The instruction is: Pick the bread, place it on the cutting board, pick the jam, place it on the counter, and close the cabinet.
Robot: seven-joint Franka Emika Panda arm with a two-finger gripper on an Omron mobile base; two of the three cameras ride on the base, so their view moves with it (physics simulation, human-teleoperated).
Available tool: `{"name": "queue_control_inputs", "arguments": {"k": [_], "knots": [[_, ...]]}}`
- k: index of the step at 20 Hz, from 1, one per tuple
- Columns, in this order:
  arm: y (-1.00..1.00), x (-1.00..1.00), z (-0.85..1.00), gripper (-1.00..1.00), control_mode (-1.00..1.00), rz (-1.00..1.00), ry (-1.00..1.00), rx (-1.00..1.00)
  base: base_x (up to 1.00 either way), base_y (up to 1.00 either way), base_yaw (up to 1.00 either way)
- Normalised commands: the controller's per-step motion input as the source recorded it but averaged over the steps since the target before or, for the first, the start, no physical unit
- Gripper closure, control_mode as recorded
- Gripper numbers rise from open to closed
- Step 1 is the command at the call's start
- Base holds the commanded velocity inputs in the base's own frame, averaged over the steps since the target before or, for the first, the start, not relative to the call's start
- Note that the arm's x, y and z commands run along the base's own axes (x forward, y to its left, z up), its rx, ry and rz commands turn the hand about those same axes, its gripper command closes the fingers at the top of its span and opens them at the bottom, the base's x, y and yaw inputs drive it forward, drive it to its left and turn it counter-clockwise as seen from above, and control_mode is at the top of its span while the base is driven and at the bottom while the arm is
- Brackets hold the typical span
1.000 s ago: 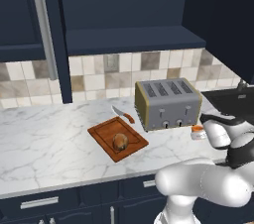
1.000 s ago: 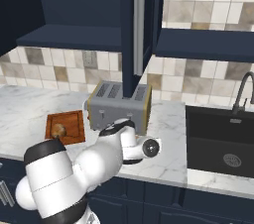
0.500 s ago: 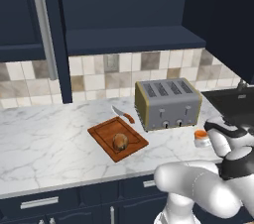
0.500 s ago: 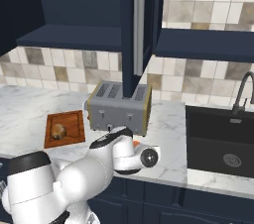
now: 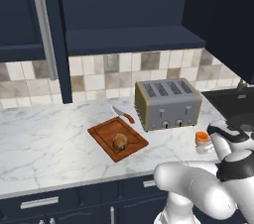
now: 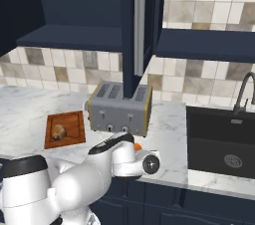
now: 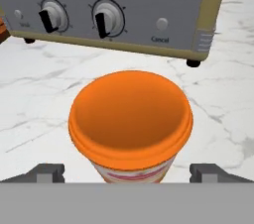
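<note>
The jam (image 7: 130, 119), an orange pot, stands upright on the white marble counter (image 7: 44, 99) just in front of the toaster. My gripper (image 7: 128, 174) is open, with one dark fingertip (image 7: 48, 172) on each side of the pot, low by its base. The left base view shows the jam (image 5: 201, 141) beside my wrist; in the right base view a sliver of the jam (image 6: 138, 146) peeks from behind the arm. The bread (image 5: 119, 141) lies on the reddish cutting board (image 5: 101, 134). The cabinet (image 5: 49, 29) door hangs open over the counter, its edge (image 6: 130, 35) toward the right base camera.
A grey toaster (image 5: 167, 103) stands right behind the pot, its dials (image 7: 106, 19) close to my hand. A knife (image 5: 124, 115) lies behind the board. A dark sink (image 6: 224, 144) with a faucet (image 6: 240, 92) sits to the right.
The jam has come down a little onto the counter in front of the toaster, and the arm has swung right. The jaws have eased slightly wider. The bread has stayed put.
</note>
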Motion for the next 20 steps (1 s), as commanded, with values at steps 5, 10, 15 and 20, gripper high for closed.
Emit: {"name": "queue_control_inputs", "arguments": {"k": [5,10,15,20], "knots": [[0.00,-0.22,-0.11,-1.00,-1.00,0.21,0.00,0.00,0.00,0.00,0.00],[-0.01,-0.40,0.00,-1.00,-1.00,0.15,-0.03,0.00,0.00,0.00,0.00],[-0.06,-0.42,0.13,-1.00,-1.00,0.04,-0.11,0.00,0.00,0.00,0.00],[-0.01,-0.20,0.30,-1.00,-1.00,0.00,-0.08,0.00,0.00,0.00,0.00]]}}
